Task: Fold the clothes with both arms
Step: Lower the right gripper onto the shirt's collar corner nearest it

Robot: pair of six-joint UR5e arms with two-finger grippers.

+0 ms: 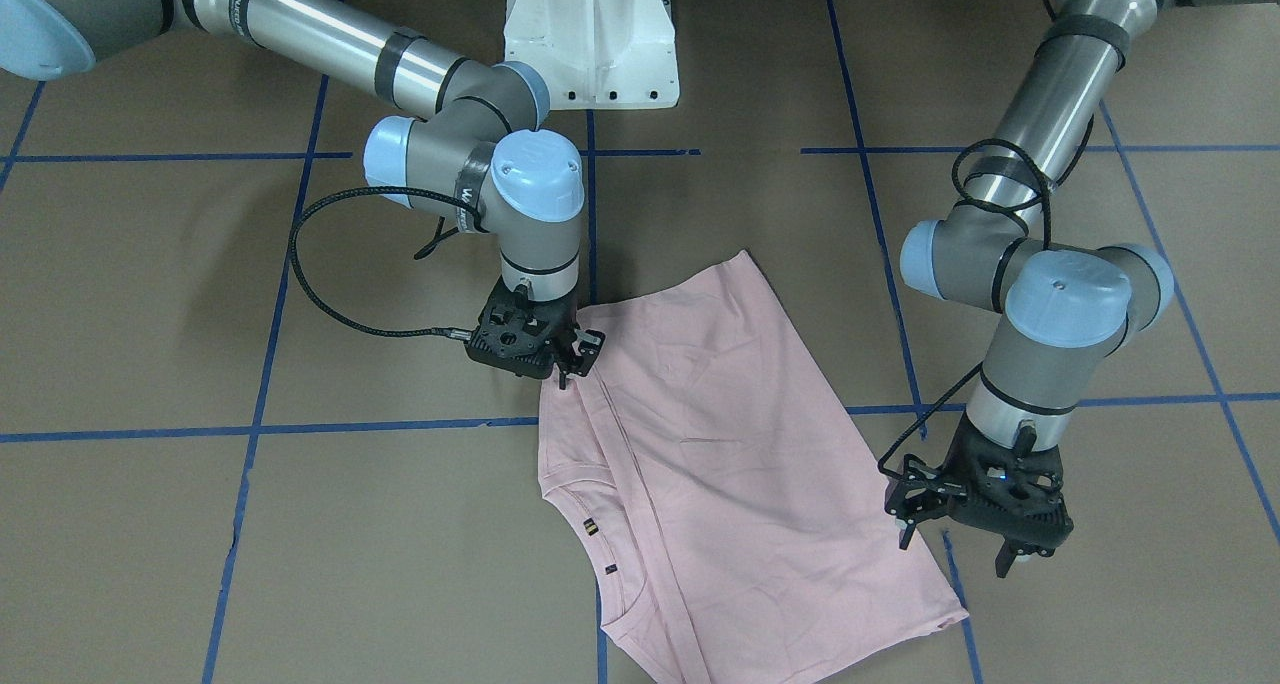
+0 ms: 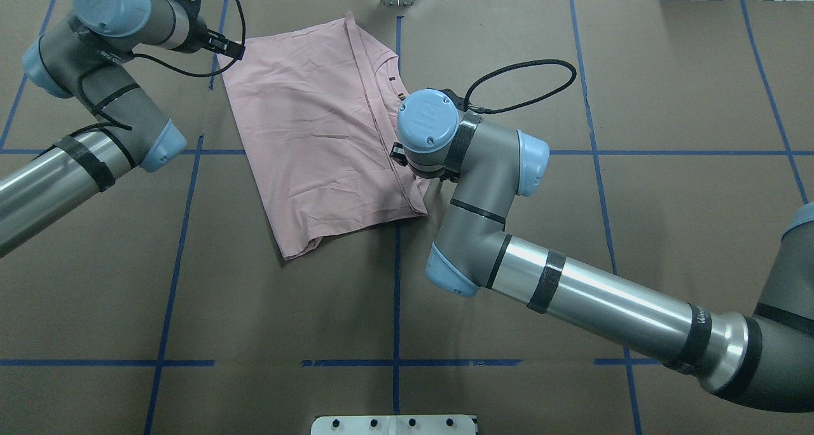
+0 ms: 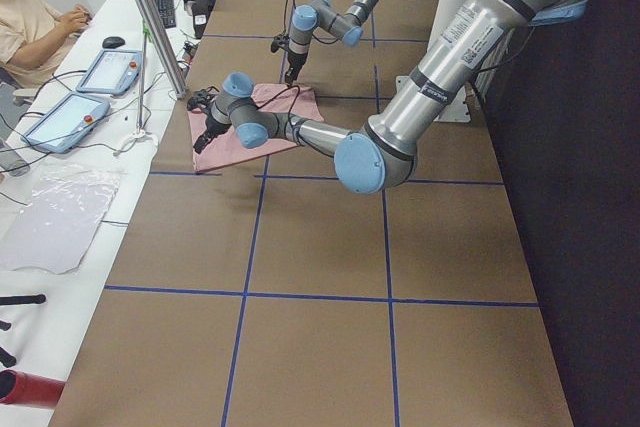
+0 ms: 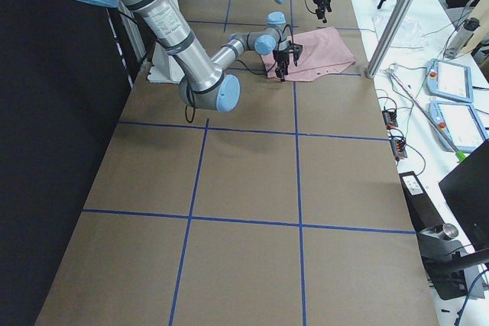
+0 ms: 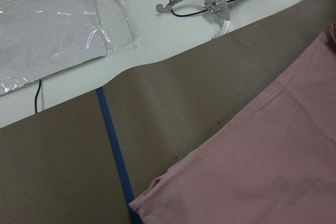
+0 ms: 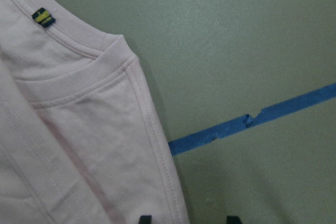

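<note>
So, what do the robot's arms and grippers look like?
The left arm and right arm are silver-grey tubes with grey joints, light blue round caps and black bands. A black braided cable loops to each wrist. The left gripper and right gripper are black, with two thin fingers each.

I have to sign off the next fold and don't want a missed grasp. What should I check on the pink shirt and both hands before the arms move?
1. Black two-finger right hand open: only about half, its fingertips are closing.
2. It straddles the edge of the pale pink T-shirt: ok, one tip over cloth, one over the brown paper-covered table.
3. Black two-finger left hand open: ok.
4. Left hand touching cloth: no; it hovers by a shirt corner.
5. Shirt lying flat: ok, light creases only.
</note>
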